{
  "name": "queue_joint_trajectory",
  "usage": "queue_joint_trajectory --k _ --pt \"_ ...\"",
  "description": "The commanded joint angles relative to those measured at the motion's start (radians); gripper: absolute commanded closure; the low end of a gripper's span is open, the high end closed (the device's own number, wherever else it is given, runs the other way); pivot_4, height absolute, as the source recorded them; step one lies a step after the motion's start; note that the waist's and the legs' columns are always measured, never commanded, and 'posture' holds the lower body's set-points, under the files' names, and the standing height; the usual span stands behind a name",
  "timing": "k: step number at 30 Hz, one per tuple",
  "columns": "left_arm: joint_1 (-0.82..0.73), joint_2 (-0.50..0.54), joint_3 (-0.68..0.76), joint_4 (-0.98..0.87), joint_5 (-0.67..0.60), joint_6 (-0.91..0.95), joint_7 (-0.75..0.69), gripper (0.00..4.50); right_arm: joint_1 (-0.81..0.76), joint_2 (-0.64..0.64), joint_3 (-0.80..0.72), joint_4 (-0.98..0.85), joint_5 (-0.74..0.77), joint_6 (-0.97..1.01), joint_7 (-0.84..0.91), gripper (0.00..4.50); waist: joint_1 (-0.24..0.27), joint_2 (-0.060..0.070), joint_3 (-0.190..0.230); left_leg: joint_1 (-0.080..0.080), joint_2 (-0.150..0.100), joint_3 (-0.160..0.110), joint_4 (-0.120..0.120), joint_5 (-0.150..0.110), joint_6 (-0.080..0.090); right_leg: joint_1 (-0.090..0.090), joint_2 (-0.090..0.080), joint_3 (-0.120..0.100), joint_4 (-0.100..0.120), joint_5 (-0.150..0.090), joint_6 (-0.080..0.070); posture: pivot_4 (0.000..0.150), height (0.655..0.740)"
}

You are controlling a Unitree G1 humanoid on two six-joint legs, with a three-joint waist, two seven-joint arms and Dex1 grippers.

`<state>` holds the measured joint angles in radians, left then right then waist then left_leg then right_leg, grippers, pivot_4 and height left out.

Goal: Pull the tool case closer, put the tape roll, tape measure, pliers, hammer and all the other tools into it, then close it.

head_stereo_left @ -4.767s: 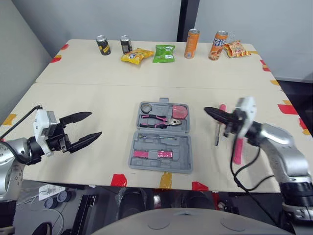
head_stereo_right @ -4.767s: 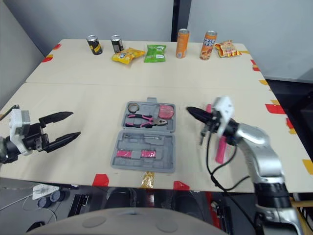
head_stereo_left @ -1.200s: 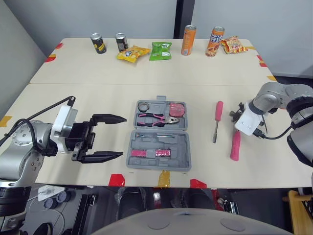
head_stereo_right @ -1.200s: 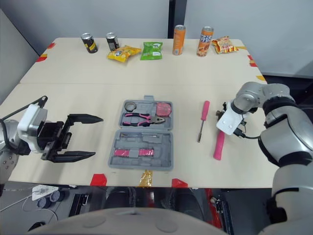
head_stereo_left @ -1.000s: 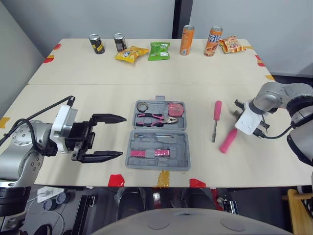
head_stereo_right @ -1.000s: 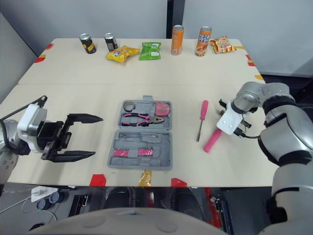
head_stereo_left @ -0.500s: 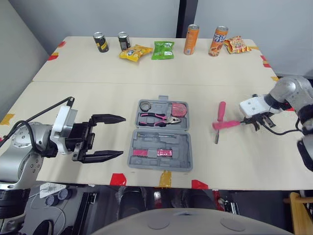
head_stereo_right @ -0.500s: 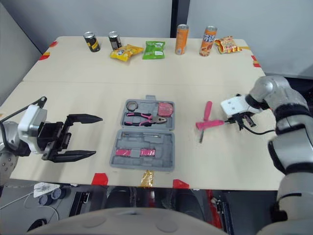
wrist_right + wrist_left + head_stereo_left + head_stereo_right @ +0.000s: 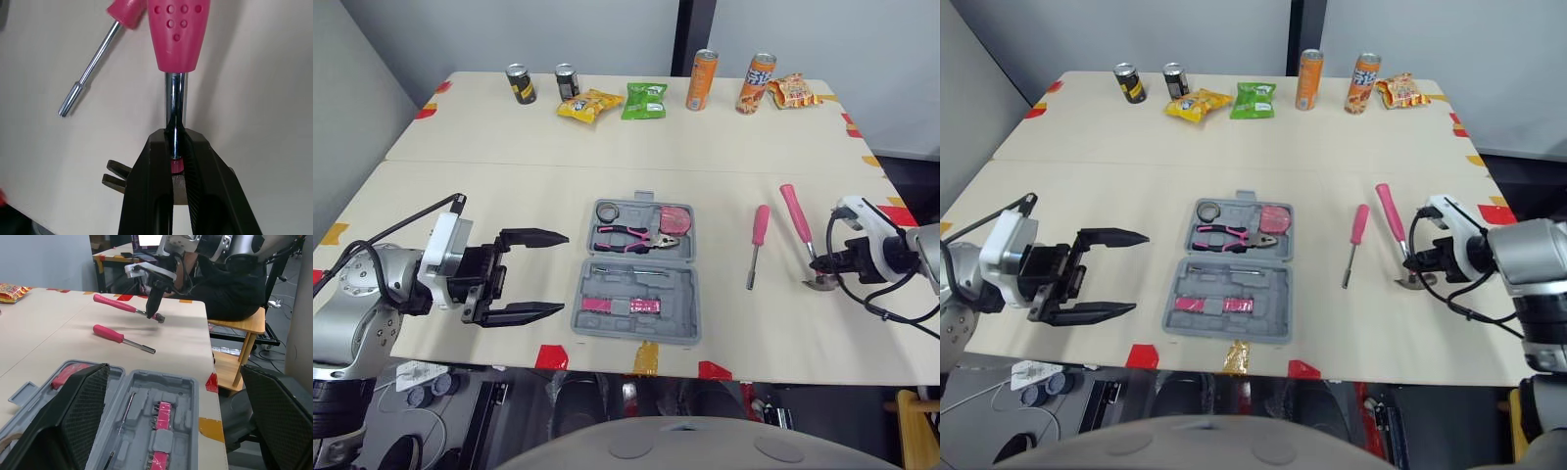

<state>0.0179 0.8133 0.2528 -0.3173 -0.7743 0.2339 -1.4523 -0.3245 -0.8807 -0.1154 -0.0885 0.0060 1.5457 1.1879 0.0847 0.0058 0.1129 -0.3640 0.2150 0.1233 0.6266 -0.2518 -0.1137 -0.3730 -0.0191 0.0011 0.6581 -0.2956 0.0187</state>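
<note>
Black cans (image 9: 519,84), orange cans (image 9: 702,68), snack bags (image 9: 643,102)

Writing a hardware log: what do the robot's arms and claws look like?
Left claw and right claw: two long, tapered black fingers each, on a white wrist block. The arms are rounded silver-grey metal, with thin black cables looping outside.

Left gripper (image 9: 564,271) spread wide, right gripper (image 9: 172,142) clamped

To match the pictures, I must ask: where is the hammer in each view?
Left eye: hammer right of the screwdriver.
Right eye: hammer, same place.
Left wrist: hammer beyond the screwdriver.
Right wrist: hammer held by the right gripper.
Landmark: the screwdriver, beside it everywhere.
</note>
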Motion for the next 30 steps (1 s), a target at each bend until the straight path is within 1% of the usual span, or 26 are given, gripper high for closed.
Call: queue_joint_trajectory --k 1,7,9,11,13,15,21,22,24,25,28,30 --pt "-0.022 0.000 -0.001 -0.006 -0.010 -0.003 -0.012 0.00 0.042 0.023 -0.068 -0.094 0.064 0.069 -0.097 4.47 0.008 0.001 0.000 0.000 0.000 0.000 0.000 0.000 -0.001 0.000 0.000 0.000 0.000 0.000 0.000 0.150 0.7400" --pt "-0.035 0.002 -0.006 0.009 -0.003 -0.007 -0.022 0.00 0.053 0.100 -0.089 -0.140 0.122 0.068 -0.266 4.47 0.013 0.001 0.000 0.001 0.000 0.001 -0.001 0.000 -0.002 0.000 0.000 0.001 -0.001 0.000 0.000 0.150 0.7400" --pt "-0.031 0.003 -0.002 0.008 -0.003 -0.007 -0.023 0.00 0.052 0.109 -0.094 -0.144 0.146 0.067 -0.297 3.55 0.013 0.001 -0.001 0.001 0.000 0.001 -0.001 0.000 -0.002 0.000 0.000 0.001 -0.001 0.000 0.000 0.150 0.7400" --pt "-0.024 0.005 0.004 0.007 -0.002 -0.008 -0.024 0.00 0.050 0.114 -0.101 -0.144 0.164 0.048 -0.326 2.94 0.014 0.001 -0.001 0.001 0.000 0.001 -0.002 0.000 -0.002 0.000 0.000 0.001 -0.001 0.000 0.000 0.150 0.7400" --pt "-0.019 0.006 0.008 0.007 -0.002 -0.008 -0.025 0.00 0.043 0.115 -0.112 -0.137 0.186 0.034 -0.351 2.20 0.015 0.001 -0.001 0.001 0.000 0.001 -0.002 0.000 -0.003 0.000 0.000 0.001 -0.001 0.000 0.000 0.150 0.7400" --pt "-0.016 0.006 0.011 0.007 -0.002 -0.009 -0.027 0.00 0.038 0.109 -0.124 -0.131 0.205 0.016 -0.373 1.57 0.016 0.001 -0.001 0.001 0.000 0.001 -0.002 0.000 -0.003 0.000 0.000 0.001 -0.001 0.000 0.000 0.150 0.7400" --pt "-0.009 0.007 0.016 0.006 -0.003 -0.011 -0.028 0.00 0.078 0.050 -0.180 -0.174 0.273 -0.118 -0.374 1.57 0.021 0.001 -0.001 0.000 0.000 0.001 -0.002 0.000 -0.003 0.000 0.000 0.000 -0.001 0.000 0.000 0.150 0.7400" --pt "-0.007 0.006 0.017 0.006 -0.003 -0.011 -0.029 0.00 0.090 0.054 -0.199 -0.184 0.285 -0.156 -0.372 1.57 0.022 0.001 -0.001 0.000 0.000 0.001 -0.002 0.000 -0.003 0.000 0.000 0.000 -0.001 0.000 0.000 0.150 0.7400" --pt "-0.006 0.003 0.015 0.008 0.000 -0.015 -0.029 0.00 0.168 0.040 -0.226 -0.220 0.289 -0.293 -0.353 1.57 0.025 0.001 -0.001 0.000 0.000 0.001 -0.002 0.000 -0.003 0.000 0.000 0.000 -0.001 0.000 0.000 0.150 0.7400" --pt "-0.007 -0.001 0.013 0.009 0.000 -0.017 -0.028 0.00 0.198 0.071 -0.262 -0.234 0.298 -0.380 -0.356 1.57 0.026 0.001 -0.001 0.000 0.000 0.000 -0.003 -0.001 -0.004 0.000 0.000 0.000 -0.001 0.000 0.000 0.150 0.7400" --pt "-0.007 -0.008 0.005 0.008 0.000 -0.021 -0.026 0.00 0.302 0.163 -0.344 -0.271 0.335 -0.515 -0.370 1.57 0.028 0.001 -0.001 -0.001 0.000 0.000 -0.002 -0.001 -0.004 0.001 0.000 -0.001 0.000 0.000 0.001 0.150 0.7400" --pt "-0.006 -0.010 0.001 0.007 0.000 -0.022 -0.026 0.00 0.371 0.210 -0.369 -0.283 0.348 -0.584 -0.377 1.57 0.028 0.001 -0.001 -0.001 0.000 -0.001 -0.002 -0.001 -0.004 0.000 0.000 -0.001 -0.001 0.000 0.001 0.150 0.7400"
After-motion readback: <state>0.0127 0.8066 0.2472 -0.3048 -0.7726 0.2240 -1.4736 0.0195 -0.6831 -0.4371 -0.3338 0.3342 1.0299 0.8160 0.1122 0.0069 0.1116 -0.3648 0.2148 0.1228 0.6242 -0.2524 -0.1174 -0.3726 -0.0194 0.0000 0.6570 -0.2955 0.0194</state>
